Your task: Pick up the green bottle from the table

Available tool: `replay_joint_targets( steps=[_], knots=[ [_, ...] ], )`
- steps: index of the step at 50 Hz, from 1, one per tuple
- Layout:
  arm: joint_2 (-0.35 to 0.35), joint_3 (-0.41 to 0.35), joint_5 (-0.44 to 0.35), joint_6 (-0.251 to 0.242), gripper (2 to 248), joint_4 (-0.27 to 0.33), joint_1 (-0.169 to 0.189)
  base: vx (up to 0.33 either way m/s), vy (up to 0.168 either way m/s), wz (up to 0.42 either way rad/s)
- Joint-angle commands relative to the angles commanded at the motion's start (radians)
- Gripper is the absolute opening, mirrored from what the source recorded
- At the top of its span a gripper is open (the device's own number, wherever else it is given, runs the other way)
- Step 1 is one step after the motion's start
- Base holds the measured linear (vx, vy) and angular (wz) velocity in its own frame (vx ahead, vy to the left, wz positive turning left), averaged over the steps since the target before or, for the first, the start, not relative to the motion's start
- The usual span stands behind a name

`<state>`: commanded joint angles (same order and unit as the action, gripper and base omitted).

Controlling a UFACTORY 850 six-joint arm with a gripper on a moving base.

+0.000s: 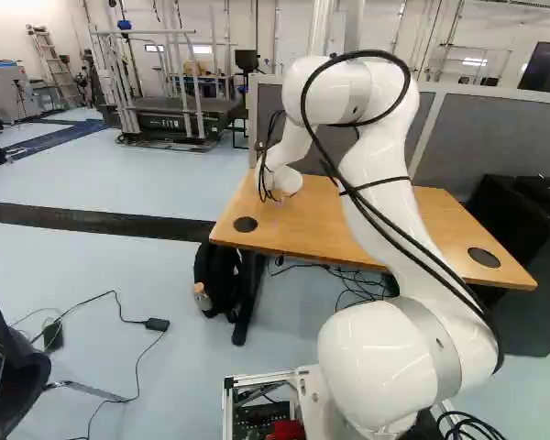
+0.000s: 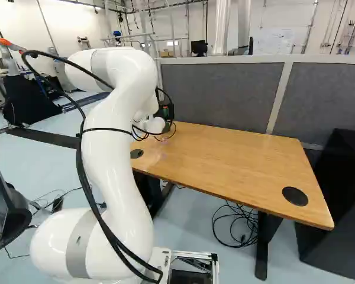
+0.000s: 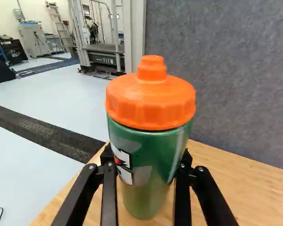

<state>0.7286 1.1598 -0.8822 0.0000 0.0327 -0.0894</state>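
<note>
1. grey partition (image 2: 222, 94) behind a wooden bench (image 2: 236, 154).
2. green bottle (image 3: 146, 181) with orange cap (image 3: 151, 101), upright over the bench; whether its base touches is unclear.
3. pincer (image 3: 145, 165) clamped on the bottle, one finger each side.
4. best now: hold firm, lift slowly straight up, avoid tilting.
5. pale label (image 3: 124, 165) on the side, wording left unread.

From here, my arm (image 1: 390, 197) keeps me from making out the bottle (image 3: 151, 150) in the left base view. The wrist view hides its far side (I only get the near one) and cuts off the worktop (image 2: 242, 160). Both base views crop the chair (image 2: 9, 204) and dark cabinet (image 2: 337, 201).
</note>
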Motion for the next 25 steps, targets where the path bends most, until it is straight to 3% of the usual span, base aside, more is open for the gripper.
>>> replay_joint_targets(
  steps=[25],
  knots=[
    [-0.166,-0.168,0.000,0.000,108,0.000,0.010,0.000,0.000,0.000]
  ],
)
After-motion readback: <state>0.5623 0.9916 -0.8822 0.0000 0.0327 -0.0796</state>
